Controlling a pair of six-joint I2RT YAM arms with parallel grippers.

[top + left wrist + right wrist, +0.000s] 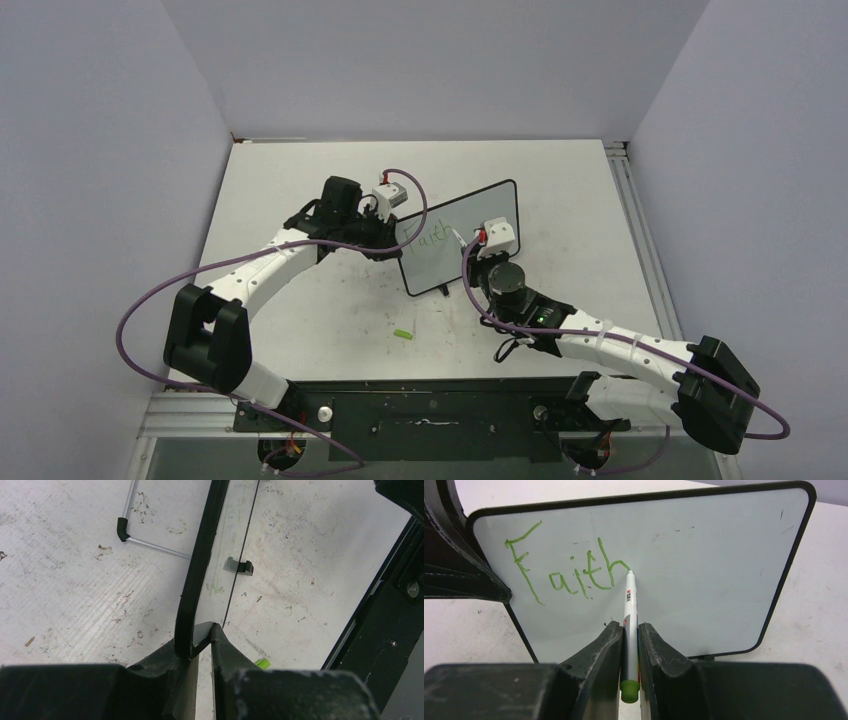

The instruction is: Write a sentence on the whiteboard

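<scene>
Mid-writing: the sentence (585,577) reads only "Faith" on the upright whiteboard (704,565). Right gripper (630,632) clamps the marker (629,602), tip at the h; left gripper (202,632) pinches the board's frame. Next, probably: lift, shift right, start word 2

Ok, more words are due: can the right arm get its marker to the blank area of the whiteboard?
Probably yes: the right pincer holds the marker tip on the whiteboard just after "Faith", and nothing covers the blank area; the left pincer only clamps its edge.
</scene>
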